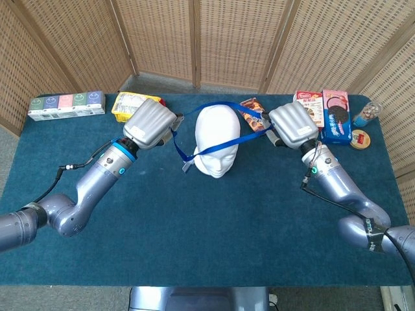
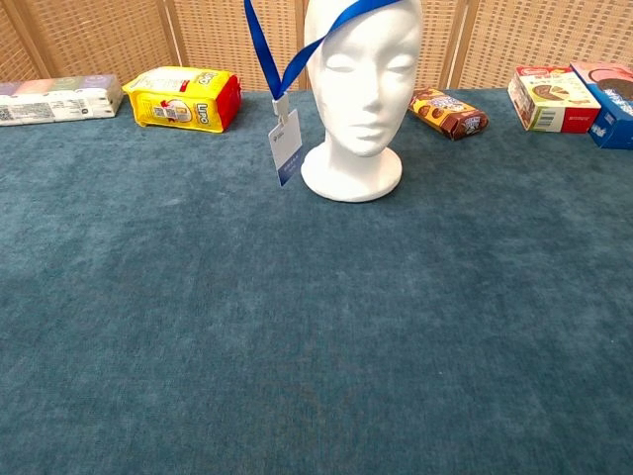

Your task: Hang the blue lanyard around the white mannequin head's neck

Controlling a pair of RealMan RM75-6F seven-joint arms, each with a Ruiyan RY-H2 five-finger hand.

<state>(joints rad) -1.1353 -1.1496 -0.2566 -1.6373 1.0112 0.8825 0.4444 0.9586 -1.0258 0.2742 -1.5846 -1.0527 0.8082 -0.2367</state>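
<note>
The white mannequin head (image 1: 216, 149) (image 2: 360, 89) stands upright at the table's far middle. A blue lanyard (image 1: 228, 141) (image 2: 265, 54) is stretched over it: one strap runs behind the crown, the other crosses the forehead. Its white badge (image 2: 283, 147) hangs to the head's left side, above the cloth. My left hand (image 1: 149, 123) holds the strap's left end beside the head. My right hand (image 1: 294, 125) holds the right end on the other side. Both hands show only in the head view.
A yellow snack pack (image 2: 186, 99) and a row of small cartons (image 1: 66, 105) lie at the back left. A brown cookie pack (image 2: 448, 111) and several snack boxes (image 1: 327, 107) lie at the back right. Wicker screens stand behind the table.
</note>
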